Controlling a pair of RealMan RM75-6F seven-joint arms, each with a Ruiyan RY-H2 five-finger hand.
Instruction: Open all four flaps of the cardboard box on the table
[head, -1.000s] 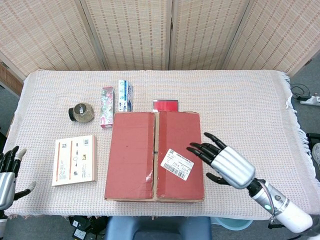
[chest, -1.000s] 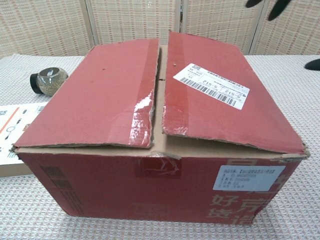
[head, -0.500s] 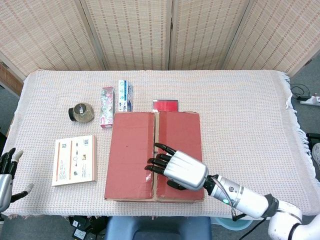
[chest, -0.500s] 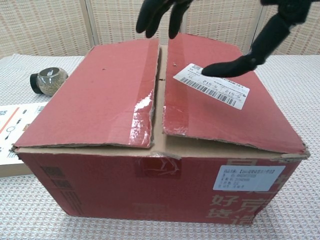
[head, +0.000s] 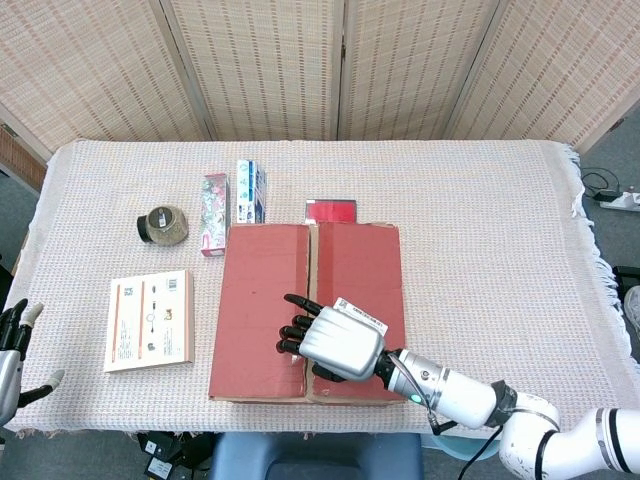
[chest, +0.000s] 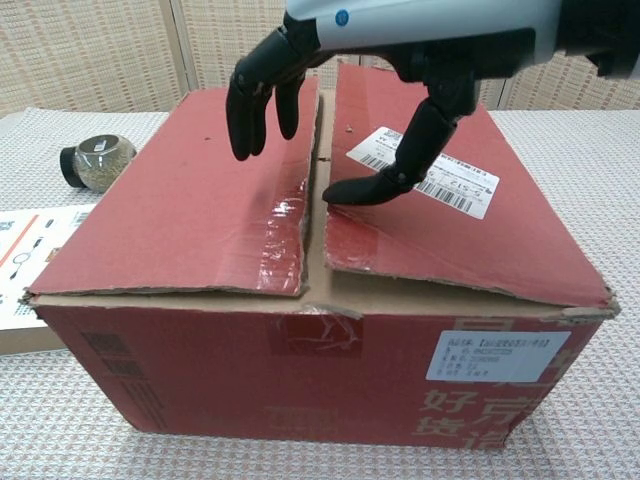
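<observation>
left hand (head: 12, 345) idle at the bench's (head: 500, 220) near-left edge, fingers apart, holding nothing | cardboard box (head: 308, 310) mid-bench, flaps closed, seam running front to back | right hand (head: 330, 342) nearer, spread and empty over the seam, thumb at the right flap's (chest: 440, 190) inner edge

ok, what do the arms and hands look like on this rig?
Right hand: silver metallic back, black fingers; small blue dot on the casing in the chest view. Its forearm is silver with a green light near the wrist, then a black ring and white links. Left hand: silver shell, dark fingers with pale tips.
</observation>
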